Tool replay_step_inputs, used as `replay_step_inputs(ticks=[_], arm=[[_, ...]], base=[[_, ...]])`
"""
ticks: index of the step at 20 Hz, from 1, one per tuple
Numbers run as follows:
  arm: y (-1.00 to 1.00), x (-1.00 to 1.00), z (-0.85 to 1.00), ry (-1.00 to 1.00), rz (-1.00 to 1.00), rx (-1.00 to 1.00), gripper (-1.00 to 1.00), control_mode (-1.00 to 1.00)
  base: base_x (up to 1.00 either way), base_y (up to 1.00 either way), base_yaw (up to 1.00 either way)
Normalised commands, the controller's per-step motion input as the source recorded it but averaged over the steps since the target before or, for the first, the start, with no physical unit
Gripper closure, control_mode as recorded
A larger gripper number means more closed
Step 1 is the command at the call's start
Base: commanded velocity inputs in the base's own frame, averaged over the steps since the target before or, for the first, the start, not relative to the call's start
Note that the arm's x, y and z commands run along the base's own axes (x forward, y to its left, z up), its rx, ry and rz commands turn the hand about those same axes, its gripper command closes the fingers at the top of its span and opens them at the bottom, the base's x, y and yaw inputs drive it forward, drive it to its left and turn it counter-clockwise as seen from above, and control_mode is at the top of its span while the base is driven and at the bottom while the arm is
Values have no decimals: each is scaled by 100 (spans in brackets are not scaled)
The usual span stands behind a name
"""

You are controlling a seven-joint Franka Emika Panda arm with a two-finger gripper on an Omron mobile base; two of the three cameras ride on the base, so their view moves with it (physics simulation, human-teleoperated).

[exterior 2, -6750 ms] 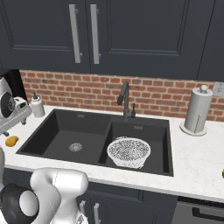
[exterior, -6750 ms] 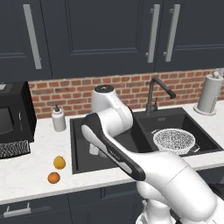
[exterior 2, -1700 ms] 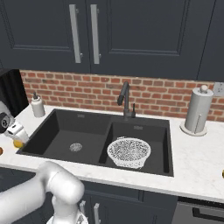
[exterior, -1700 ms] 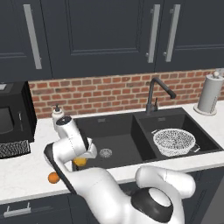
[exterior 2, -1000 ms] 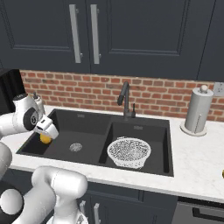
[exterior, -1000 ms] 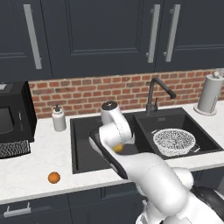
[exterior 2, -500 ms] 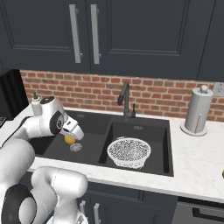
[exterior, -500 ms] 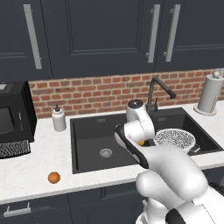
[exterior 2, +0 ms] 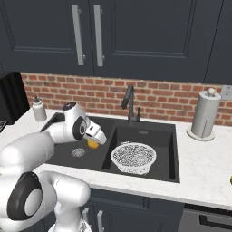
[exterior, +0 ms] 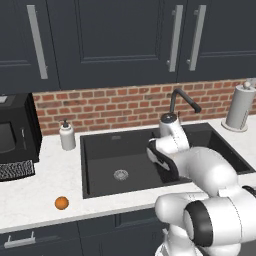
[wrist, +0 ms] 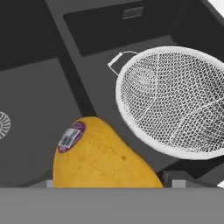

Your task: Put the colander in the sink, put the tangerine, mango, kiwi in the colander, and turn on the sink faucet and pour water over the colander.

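Carrying the mango (exterior 2: 93,144) over the sink (exterior 2: 63,122) right now. In my right base view the gripper (exterior 2: 95,140) hangs above the left basin, close to the divider between the two basins, and the yellow-orange fruit pokes out just under the hand. The gripper is clamped on the mango, jaws spread wide around it.

The hand view puts the mango (wrist: 98,159) big at the bottom, with a little purple sticker (wrist: 71,135) on its skin. Past it I see the colander (wrist: 175,100), a white mesh bowl with a thin wire handle, sitting in the right basin. The left basin's silver drain (wrist: 2,124) peeks in at the edge of that view.

From the right base view the colander (exterior 2: 133,157) sits at the front of the right basin with nothing in it as far as I can tell. The faucet (exterior 2: 129,103) stands behind the divider, black, spout angled down.

In the left base view the arm covers the gripper and the colander, so that angle doesn't help me much. I do get the sink (exterior: 100,150) with its left drain (exterior: 120,174), the faucet (exterior: 183,99), and the tangerine (exterior: 61,202) sitting on the counter (exterior: 35,185) near the front edge, well to the left of the sink. A soap bottle (exterior: 67,135) stands just left of the sink's back corner, a black microwave (exterior: 15,135) is further left, and a paper towel roll (exterior: 238,106) stands to the right of the sink.
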Motion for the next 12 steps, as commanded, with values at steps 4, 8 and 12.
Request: replay_step_inputs(ticks=[4, 8, 12], arm=[[-75, 34, -14, 0, -7, -4, 100, -100], [-80, 23, -16, 0, -7, -2, 100, -100], [-69, 7, -21, 0, -6, -1, 100, -100]], base=[[0, 0, 0], [0, 0, 0], [0, 0, 0]])
